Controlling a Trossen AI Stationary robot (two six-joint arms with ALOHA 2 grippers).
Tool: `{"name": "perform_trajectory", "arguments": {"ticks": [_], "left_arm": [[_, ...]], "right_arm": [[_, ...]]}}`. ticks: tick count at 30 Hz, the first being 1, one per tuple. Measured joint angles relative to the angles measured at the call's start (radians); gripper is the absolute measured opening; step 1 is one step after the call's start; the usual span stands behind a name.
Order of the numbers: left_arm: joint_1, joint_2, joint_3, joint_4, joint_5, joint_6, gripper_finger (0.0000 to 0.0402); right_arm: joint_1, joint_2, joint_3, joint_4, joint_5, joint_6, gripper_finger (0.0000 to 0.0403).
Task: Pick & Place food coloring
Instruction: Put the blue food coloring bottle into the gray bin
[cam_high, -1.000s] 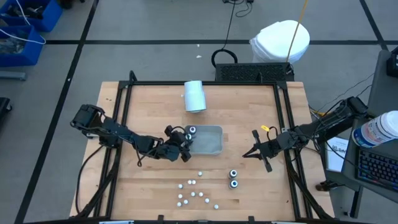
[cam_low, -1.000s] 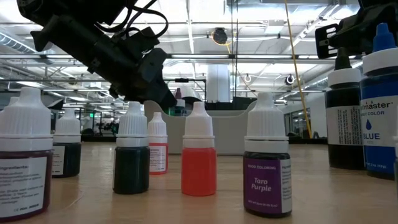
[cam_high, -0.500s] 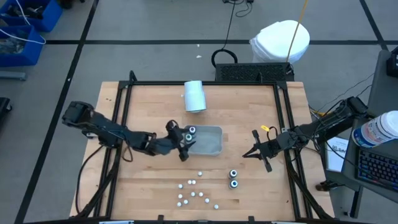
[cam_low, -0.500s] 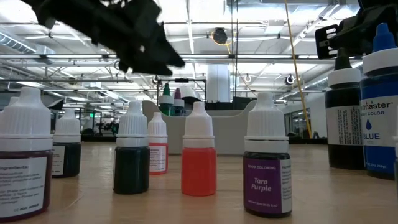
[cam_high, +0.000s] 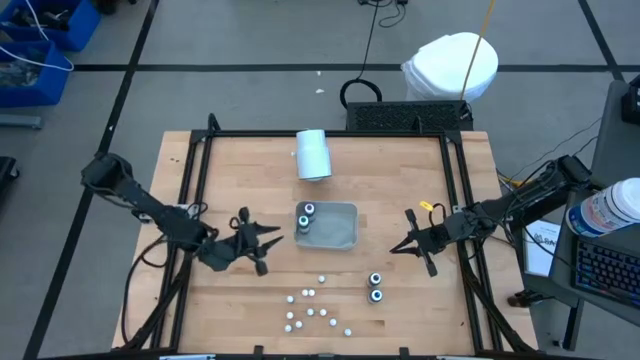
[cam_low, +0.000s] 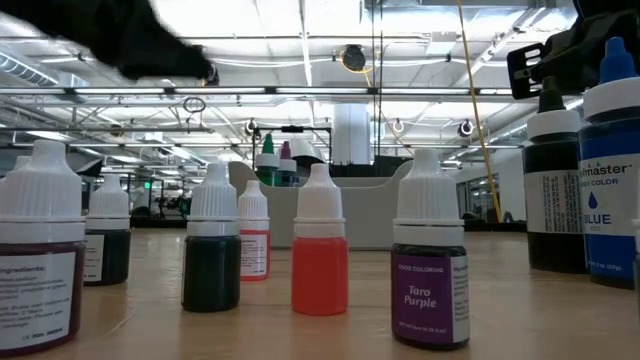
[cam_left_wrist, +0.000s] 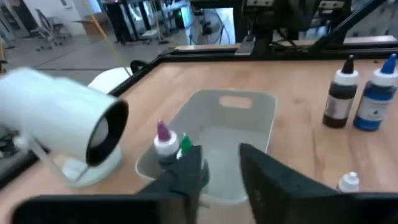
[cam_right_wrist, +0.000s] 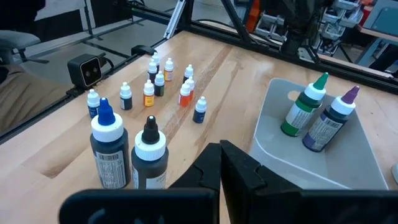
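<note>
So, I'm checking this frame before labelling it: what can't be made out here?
- Low view: left gripper is a dark blur.
- High view: small bottles too tiny to tell colours.
- Low view: tray mostly hidden behind bottles.
- Left wrist view: white cylinder blurred.

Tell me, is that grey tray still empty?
No, two bottles, one with a green tip and one with a purple tip, stand upright inside the grey tray.
</note>
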Motion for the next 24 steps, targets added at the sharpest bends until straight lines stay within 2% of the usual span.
{"name": "perform_trajectory", "arguments": {"ticks": [4,7,10,14,18,20,24], "left_arm": [[0.022,-0.012,-0.182,0.367,0.108,0.134,0.0025],[0.09,-0.057,-0.248,0.539,0.262,0.245,0.0009],[0.192,-0.146,-0.258,0.495,0.403,0.277,0.0006],[0.378,-0.26,-0.223,0.307,0.617,0.282,0.0004],[0.51,-0.354,-0.215,0.242,0.827,0.377,0.0003],[0.538,-0.416,-0.215,0.232,0.881,0.435,0.0003],[0.56,-0.565,-0.214,0.124,0.887,0.514,0.0002]], "right_arm": [[0.0,0.012,0.0,0.002,0.001,-0.001,0.0],[0.0,0.025,0.0,0.008,0.001,-0.015,0.0],[0.0,0.042,0.0,0.03,0.001,-0.046,0.0],[0.0,0.063,0.0,0.055,0.002,-0.056,0.0],[0.0,0.076,0.0,0.096,0.002,-0.079,0.0],[0.0,0.075,-0.001,0.106,0.002,-0.084,0.0],[0.0,0.075,-0.001,0.146,0.003,-0.091,0.0]]}}
